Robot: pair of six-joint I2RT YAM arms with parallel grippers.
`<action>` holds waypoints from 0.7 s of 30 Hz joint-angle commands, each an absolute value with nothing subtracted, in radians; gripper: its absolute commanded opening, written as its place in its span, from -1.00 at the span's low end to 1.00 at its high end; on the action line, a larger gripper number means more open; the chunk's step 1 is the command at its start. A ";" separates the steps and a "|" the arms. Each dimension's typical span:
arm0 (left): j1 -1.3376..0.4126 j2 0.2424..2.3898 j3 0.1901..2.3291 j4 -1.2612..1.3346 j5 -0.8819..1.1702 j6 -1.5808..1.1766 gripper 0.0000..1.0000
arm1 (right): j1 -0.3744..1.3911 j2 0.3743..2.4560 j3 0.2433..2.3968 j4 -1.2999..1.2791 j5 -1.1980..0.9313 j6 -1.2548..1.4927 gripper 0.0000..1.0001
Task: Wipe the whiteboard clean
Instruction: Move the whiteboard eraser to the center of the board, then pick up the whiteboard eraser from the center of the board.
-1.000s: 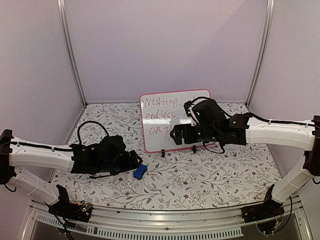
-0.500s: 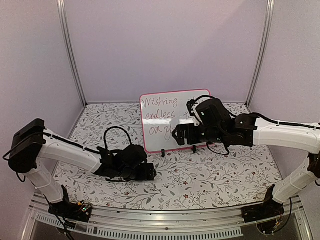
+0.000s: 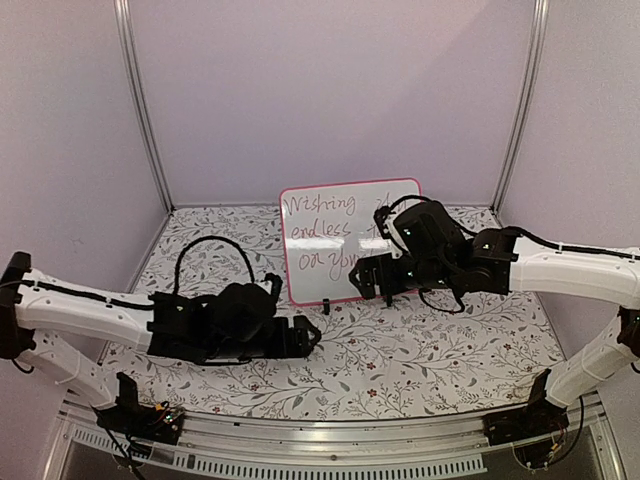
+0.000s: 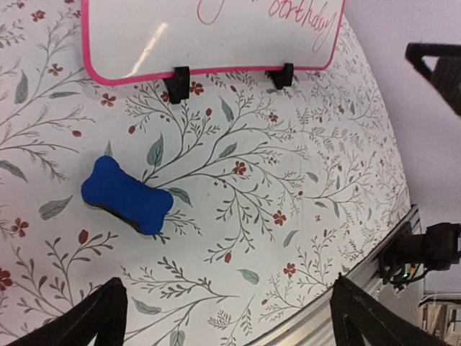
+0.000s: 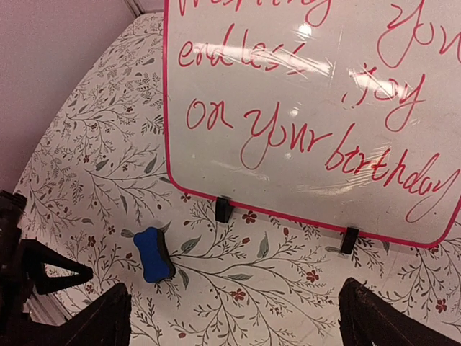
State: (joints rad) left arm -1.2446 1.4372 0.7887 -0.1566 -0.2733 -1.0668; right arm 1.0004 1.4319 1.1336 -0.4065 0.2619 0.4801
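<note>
1. The whiteboard (image 3: 350,240) stands tilted back on the flowered tablecloth (image 3: 430,350), toward 12 o'clock of the table. It rests on two black clip feet (image 5: 223,209).
2. From overhead only the left part of its writing shows. The right arm lies across the rest and also covers the board's lower right corner.
3. In the right wrist view the red handwriting reads "endless joy on your birthday". The line above is cut off by the top edge and cannot be read whole.
4. The right gripper (image 3: 365,275) hangs just in front of the board, at about 1 o'clock from the table's middle. Its jaws are spread wide with nothing between them, and only the finger ends show in its own camera.
5. The left gripper (image 3: 300,335) sits low over the cloth at about 7 o'clock, pointing toward 3 o'clock. Its jaws are also released and wide, with nothing grasped.
6. A blue bone-shaped eraser (image 4: 126,196) lies flat on the cloth, at about 7 o'clock from the board's left foot and apart from it.
7. Overhead, the eraser is hidden under the left arm's black wrist.
8. In the left wrist view the eraser lies ahead of the fingers and toward the left one. Neither finger touches it.
</note>
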 commanded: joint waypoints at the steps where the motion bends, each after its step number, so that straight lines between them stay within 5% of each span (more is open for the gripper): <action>1: -1.282 1.112 0.706 -0.374 -0.458 -1.202 0.98 | 1.004 1.430 1.086 -0.363 0.119 0.376 0.93; 9: -1.302 0.707 0.643 -0.706 -0.586 -1.302 0.99 | 1.081 1.691 1.292 -0.444 0.118 0.203 0.95; 21: -1.293 0.766 0.808 -0.877 -0.723 -1.204 0.99 | 1.109 2.042 1.603 -0.572 0.079 0.102 0.91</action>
State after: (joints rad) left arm -1.2873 0.7490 0.7807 -0.8196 -0.6674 -1.2560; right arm 1.0977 1.9785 1.5326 -0.5102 0.0917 0.1513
